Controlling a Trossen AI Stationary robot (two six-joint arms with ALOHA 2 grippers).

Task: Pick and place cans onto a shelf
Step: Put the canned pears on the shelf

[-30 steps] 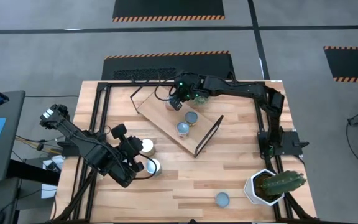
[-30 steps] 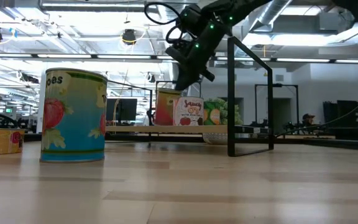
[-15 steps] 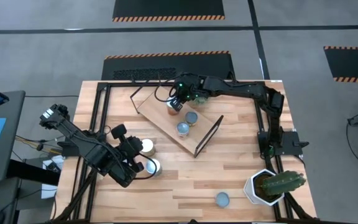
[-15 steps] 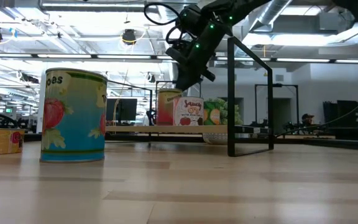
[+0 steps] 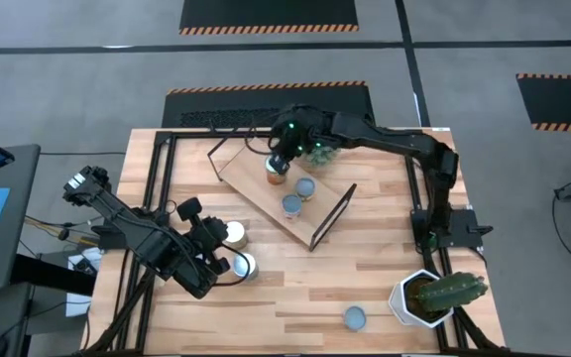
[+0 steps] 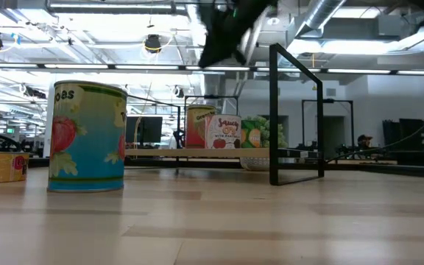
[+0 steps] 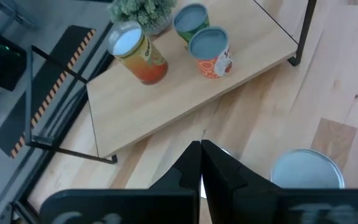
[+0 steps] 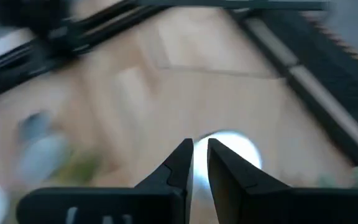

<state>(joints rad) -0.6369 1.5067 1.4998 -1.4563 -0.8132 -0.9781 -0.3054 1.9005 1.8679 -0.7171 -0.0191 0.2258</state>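
We see three short metal cans (image 5: 293, 191) standing on the light wooden shelf (image 5: 256, 188) on the plank worktop (image 5: 365, 268), the right gripper (image 5: 282, 159) above them, fingers nearly closed, holding nothing.

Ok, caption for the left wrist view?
Left gripper, fingers together, faces the light wooden shelf holding an orange-labelled white-topped can and two pale-blue-topped cans; another silvery-topped can sits on the table.
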